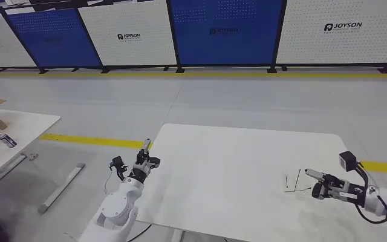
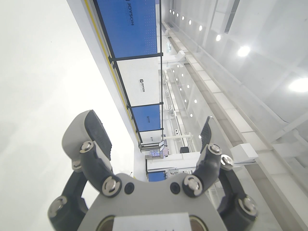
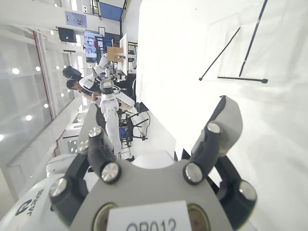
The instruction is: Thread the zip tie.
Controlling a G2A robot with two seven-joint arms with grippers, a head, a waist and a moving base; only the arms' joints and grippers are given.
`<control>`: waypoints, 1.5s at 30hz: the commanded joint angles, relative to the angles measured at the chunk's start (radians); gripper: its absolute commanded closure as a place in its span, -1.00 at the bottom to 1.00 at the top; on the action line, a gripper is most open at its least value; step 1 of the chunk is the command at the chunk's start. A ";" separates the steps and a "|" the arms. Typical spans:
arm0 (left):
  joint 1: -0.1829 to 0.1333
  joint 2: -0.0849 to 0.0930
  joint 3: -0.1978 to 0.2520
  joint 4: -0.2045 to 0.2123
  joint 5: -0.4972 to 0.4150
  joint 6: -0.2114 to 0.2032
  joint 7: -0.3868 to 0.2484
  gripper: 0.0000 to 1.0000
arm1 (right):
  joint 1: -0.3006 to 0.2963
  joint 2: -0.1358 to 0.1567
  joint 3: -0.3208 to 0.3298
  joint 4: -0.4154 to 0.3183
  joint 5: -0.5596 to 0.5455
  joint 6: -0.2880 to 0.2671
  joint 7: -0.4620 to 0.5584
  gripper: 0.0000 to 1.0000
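Three thin black plastic zip ties (image 3: pixel 254 33) lie flat on the white rectangular counter (image 1: pixel 230 181), close to its right edge. They are loosely fanned, and they seem to rest on a clear film whose outline we can barely make out. The right tool (image 3: pixel 158 108) hovers over that same right edge of the counter, just beside the ties and not touching them. Its jaws are spread wide and nothing is between them. The left tool (image 2: pixel 151 123) sits at the counter's left edge near the far corner, also spread wide and holding nothing.
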 commanded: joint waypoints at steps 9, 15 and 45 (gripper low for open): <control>0.000 0.000 0.000 0.000 0.000 0.000 0.000 -1.00 | 0.079 0.078 -0.178 -0.009 0.083 -0.054 0.053 -1.00; 0.000 0.000 0.000 0.000 0.000 0.000 0.000 -1.00 | 0.208 0.145 -0.363 0.038 0.043 0.079 0.053 -1.00; 0.000 0.000 0.000 0.000 0.000 0.000 0.000 -1.00 | 0.343 0.180 -0.484 0.202 -0.115 0.131 0.052 -1.00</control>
